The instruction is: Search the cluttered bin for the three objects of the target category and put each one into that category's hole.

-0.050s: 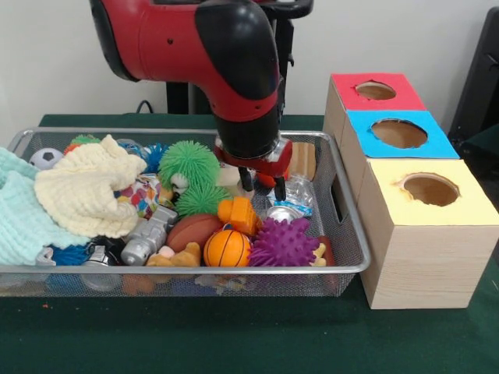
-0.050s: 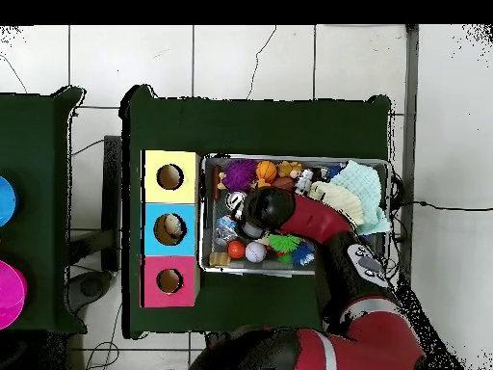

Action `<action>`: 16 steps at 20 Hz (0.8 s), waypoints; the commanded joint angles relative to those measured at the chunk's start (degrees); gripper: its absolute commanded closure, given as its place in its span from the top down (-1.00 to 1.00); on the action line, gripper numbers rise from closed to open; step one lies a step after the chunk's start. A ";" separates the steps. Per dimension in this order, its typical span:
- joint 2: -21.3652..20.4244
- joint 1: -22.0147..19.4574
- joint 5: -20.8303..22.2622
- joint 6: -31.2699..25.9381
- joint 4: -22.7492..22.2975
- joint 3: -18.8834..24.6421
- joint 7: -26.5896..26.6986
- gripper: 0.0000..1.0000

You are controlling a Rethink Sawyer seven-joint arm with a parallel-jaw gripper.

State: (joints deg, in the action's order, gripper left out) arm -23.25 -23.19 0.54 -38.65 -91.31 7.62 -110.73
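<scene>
The tabletop (image 1: 234, 343) is covered in dark green cloth and stands on a floor (image 2: 260, 58) of pale square tiles, with a plain light wall (image 1: 47, 70) behind it. The red and black arm (image 1: 210, 47) comes down into the wire bin (image 1: 347, 234), which holds a heap of toys and cloths. At 3 o'clock from the bin in the front view stands a row of three wooden boxes, each with one round hole on top: a red box (image 1: 390, 97) farthest back, a blue box (image 1: 437, 144) in the middle, and a yellow box (image 1: 475, 210) nearest. In the overhead view something pale lies inside the blue box's hole.

At the bin's 9 o'clock side lie two cloths, a cream cloth (image 1: 82, 191) over a mint green cloth (image 1: 19, 222). There are two green fuzzy balls (image 1: 189, 162), one purple spiky ball (image 1: 282, 243), one small basketball (image 1: 227, 248), one brown football (image 1: 193, 229), one little soccer ball (image 1: 46, 158) at the back corner, a grey toy robot (image 1: 148, 238) and a crushed plastic bottle (image 1: 299, 192). No writing can be read on anything.

The hand (image 1: 260, 185) hangs low over the right part of the bin, just above an orange toy (image 1: 238, 213); its dark fingers (image 1: 245, 181) point down fully open, and they grip nothing.
</scene>
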 commanded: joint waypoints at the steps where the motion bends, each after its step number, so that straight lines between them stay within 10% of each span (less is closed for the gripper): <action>1: 5.77 -5.01 2.20 0.46 -7.95 5.88 3.84 1.00; 16: 5.92 -5.57 2.58 2.57 -9.00 12.95 2.72 1.00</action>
State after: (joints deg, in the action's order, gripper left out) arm -20.53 -28.12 0.62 -37.33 -97.94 15.78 -110.72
